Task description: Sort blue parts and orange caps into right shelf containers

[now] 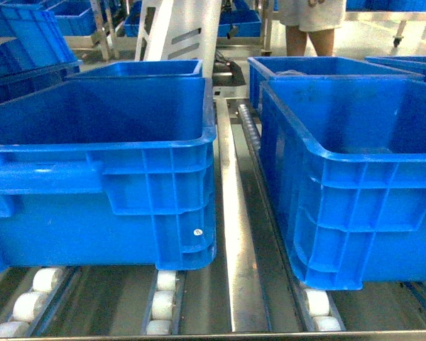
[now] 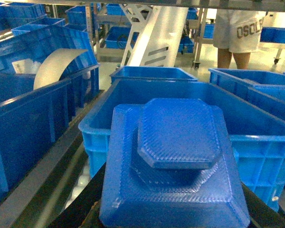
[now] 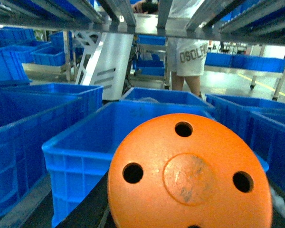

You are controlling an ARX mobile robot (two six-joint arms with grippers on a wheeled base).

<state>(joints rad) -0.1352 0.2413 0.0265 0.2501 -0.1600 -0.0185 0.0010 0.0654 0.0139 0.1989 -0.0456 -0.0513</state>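
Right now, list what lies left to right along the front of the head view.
Left blue crate → bare metal rail → right blue crate.

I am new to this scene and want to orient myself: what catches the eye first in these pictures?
Two big blue crates, left and right, fill the head view, standing on a roller shelf. In the right wrist view an orange cap with round holes fills the foreground; in the left wrist view, a stepped blue part does.
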